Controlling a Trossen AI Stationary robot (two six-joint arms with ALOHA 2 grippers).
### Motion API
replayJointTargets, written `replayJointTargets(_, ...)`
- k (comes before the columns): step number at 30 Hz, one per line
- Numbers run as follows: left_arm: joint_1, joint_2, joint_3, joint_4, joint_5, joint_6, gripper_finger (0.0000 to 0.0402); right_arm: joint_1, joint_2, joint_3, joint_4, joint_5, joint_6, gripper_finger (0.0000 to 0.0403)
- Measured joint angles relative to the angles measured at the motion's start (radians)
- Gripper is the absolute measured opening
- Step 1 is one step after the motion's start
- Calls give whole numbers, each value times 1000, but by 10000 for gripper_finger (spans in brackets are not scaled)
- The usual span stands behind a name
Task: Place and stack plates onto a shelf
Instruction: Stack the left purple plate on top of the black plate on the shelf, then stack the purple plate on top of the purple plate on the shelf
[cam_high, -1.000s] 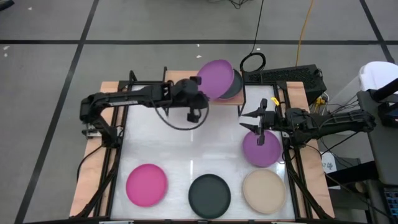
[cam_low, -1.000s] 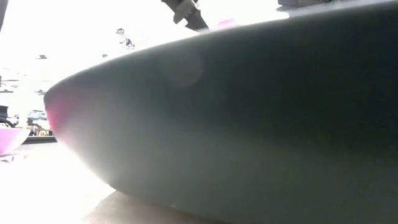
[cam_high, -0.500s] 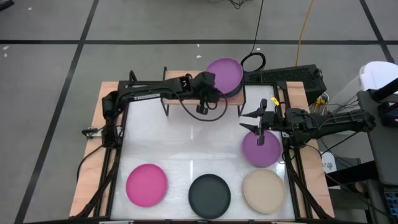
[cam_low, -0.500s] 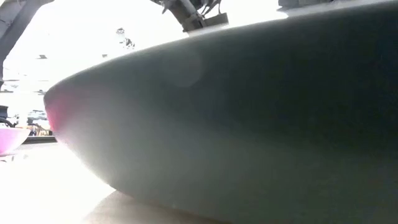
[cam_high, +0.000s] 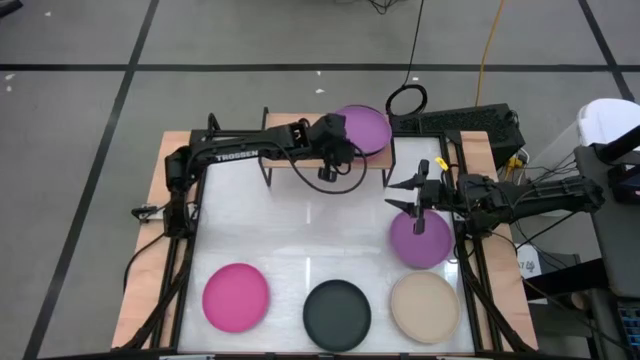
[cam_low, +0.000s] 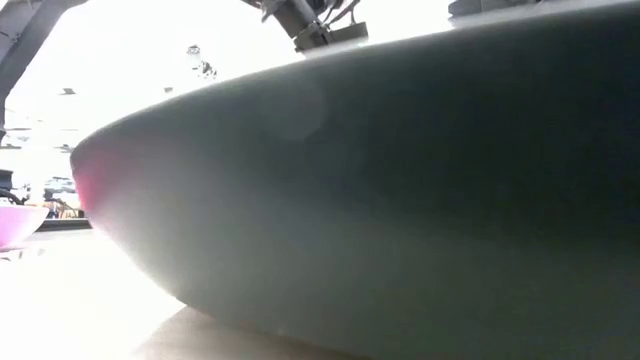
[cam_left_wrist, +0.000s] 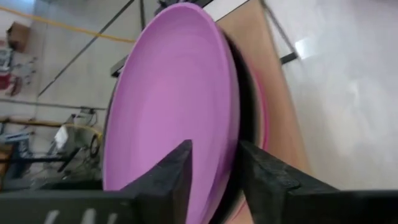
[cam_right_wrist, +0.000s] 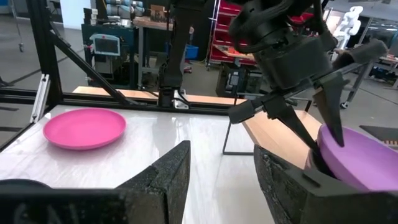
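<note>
Nearest along the bench (cam_high: 300, 240) front lie three plates: the magenta plate (cam_high: 236, 296), the black plate (cam_high: 337, 313) and the beige plate (cam_high: 424, 305). Just behind them the right pincer (cam_high: 404, 196) waits with its fingers spread and empty, above the far rim of the purple plate (cam_high: 420, 240). Farthest back, the left pincer (cam_high: 338, 143) is opening at the rim of the light purple plate (cam_high: 362, 128), which over the last second has swung from a tilt beside the arm to nearly flat over the shelf (cam_high: 375, 160), apparently onto a plate already there. Releasing is already under way; four plates remain on the bench.
</note>
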Motion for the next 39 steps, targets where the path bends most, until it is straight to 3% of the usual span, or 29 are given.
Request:
replayJointTargets(10,-45,-84,0,-65,-47,-108,216,0,0,0,-25,1,10,157)
replayJointTargets(17,-114,-243,0,-101,-51,-315,223,0,0,0,-52,1,18,157)
replayJointTargets(22,-198,-362,-34,-87,-52,-381,223,0,0,0,-75,1,36,157)
replayJointTargets(26,-264,-478,-179,30,-80,-395,223,0,0,0,-105,1,44,157)
replayJointTargets(30,-306,-595,-418,223,-93,-429,223,0,0,0,-111,1,55,157)
replayJointTargets(39,-359,-802,-979,841,-96,-538,223,0,1,0,-118,1,56,157)
